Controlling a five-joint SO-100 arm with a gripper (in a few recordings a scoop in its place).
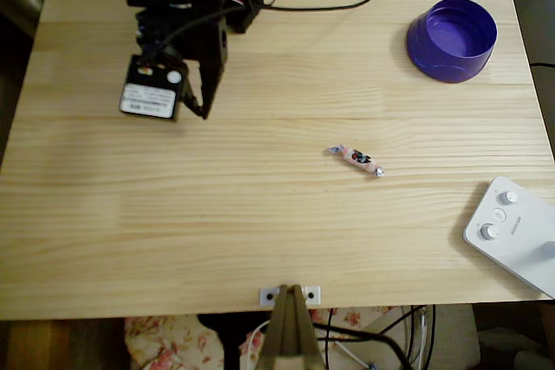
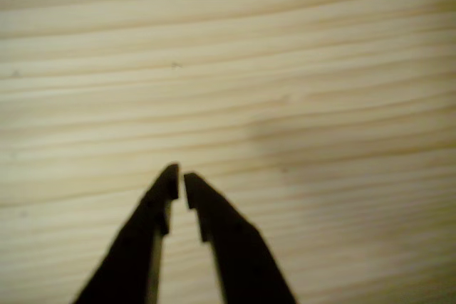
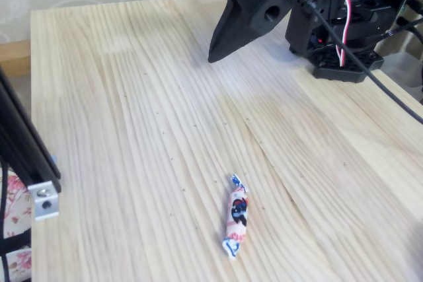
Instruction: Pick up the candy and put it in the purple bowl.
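One pale pine surface (image 1: 260, 231) carries the candy (image 1: 355, 160), purple bowl (image 1: 452, 39) and white box (image 1: 516, 231); the hand (image 2: 178, 179) hangs nearly closed, empty.

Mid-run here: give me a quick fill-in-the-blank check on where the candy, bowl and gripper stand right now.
1. The candy lies on the bare wooden ____, not in the purple bowl.
2. In the wrist view, the gripper has its fingertips nearly ____, with nothing between them.
3. In the overhead view, the purple bowl sits near the table's upper ____ corner.
4. The white box with knobs lies at the ____ right edge of the overhead view.

Missing words: table; closed; right; lower
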